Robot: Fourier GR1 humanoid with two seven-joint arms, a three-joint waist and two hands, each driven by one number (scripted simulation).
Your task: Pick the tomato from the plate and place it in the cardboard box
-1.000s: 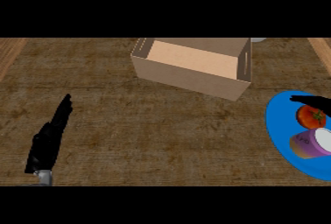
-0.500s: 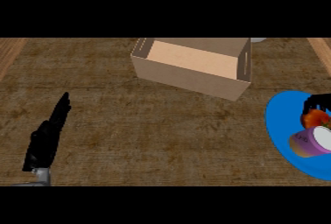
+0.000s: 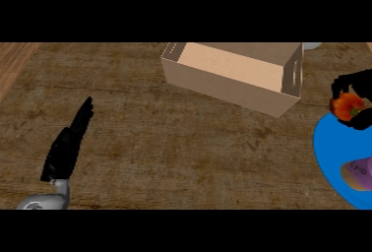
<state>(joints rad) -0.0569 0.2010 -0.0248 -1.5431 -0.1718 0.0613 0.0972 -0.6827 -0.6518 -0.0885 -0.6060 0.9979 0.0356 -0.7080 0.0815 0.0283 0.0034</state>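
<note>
The red tomato (image 3: 347, 106) is held in my right hand (image 3: 359, 84) at the view's right edge, the black fingers curled round it, raised above the blue plate (image 3: 334, 157) and just right of the cardboard box (image 3: 236, 74). The box stands open at the back middle of the counter, with nothing showing on the visible part of its floor. My left hand (image 3: 67, 145) rests open at the lower left, fingers straight and pointing away from me.
A purple and white object (image 3: 360, 173) lies on the plate at the right edge. A pale object (image 3: 312, 46) peeks out behind the box. A lighter wooden strip (image 3: 13, 61) runs along the counter's left side.
My right hand has closed round the tomato and lifted it off the plate, moving up and toward the box. The left hand has barely shifted.
</note>
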